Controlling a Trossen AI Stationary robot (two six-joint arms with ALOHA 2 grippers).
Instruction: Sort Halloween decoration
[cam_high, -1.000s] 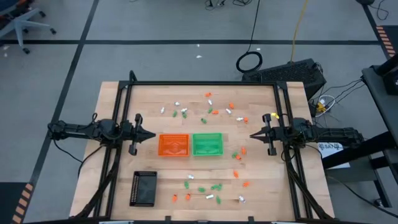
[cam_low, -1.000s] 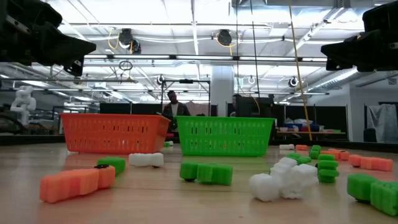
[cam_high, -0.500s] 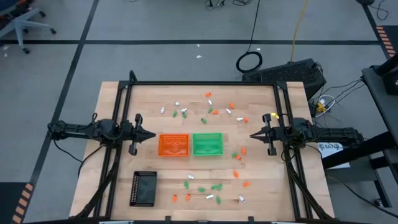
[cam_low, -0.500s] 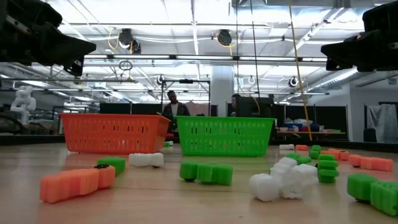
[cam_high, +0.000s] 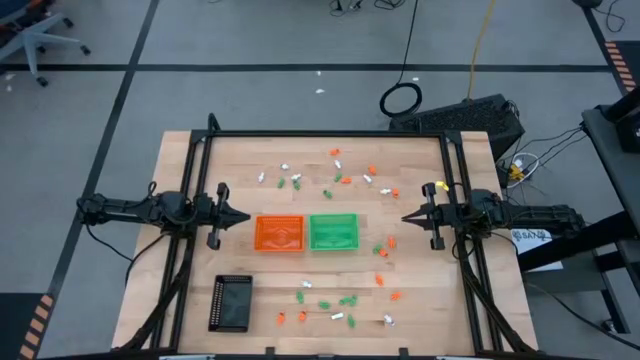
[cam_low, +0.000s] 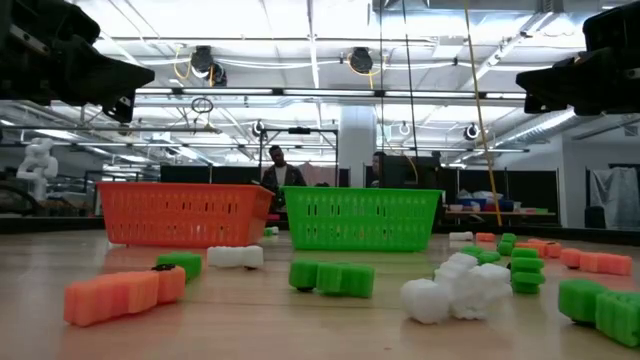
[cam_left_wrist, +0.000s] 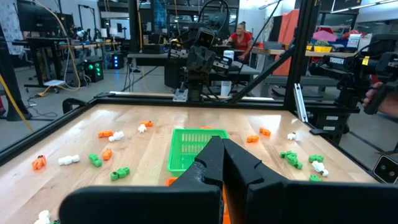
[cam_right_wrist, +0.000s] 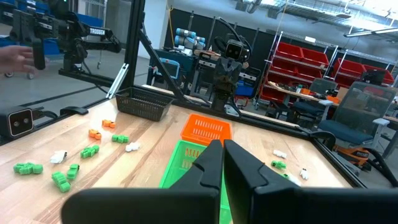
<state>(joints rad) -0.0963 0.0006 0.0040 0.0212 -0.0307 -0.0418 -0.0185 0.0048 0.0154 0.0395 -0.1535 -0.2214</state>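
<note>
Item 1: left gripper (cam_high: 240, 217), clenched on nothing, parked at 9 o'clock of the table (cam_high: 420, 300), tip aimed at the orange tray (cam_high: 279, 233). I see its fingers (cam_left_wrist: 211, 163) pressed together in the left wrist view.

Item 2: right gripper (cam_high: 408, 218), likewise clenched and empty, at 3 o'clock, facing the green tray (cam_high: 333, 231). The two trays sit touching at table centre.

Item 3: Halloween decoration (cam_high: 340, 179), scattered orange, green and white trinkets; one cluster toward 12 o'clock, another toward 6 o'clock, a few near 4 o'clock of the green tray. None are visible in the trays from the high view.

Item 4: black tray (cam_high: 231, 302), toward 7 o'clock. From above it reads flat; the right wrist view shows it as a meshed basket.

Item 5: only the low view shows the trinkets' lumpy shapes close up; a person stands far behind the trays
</note>
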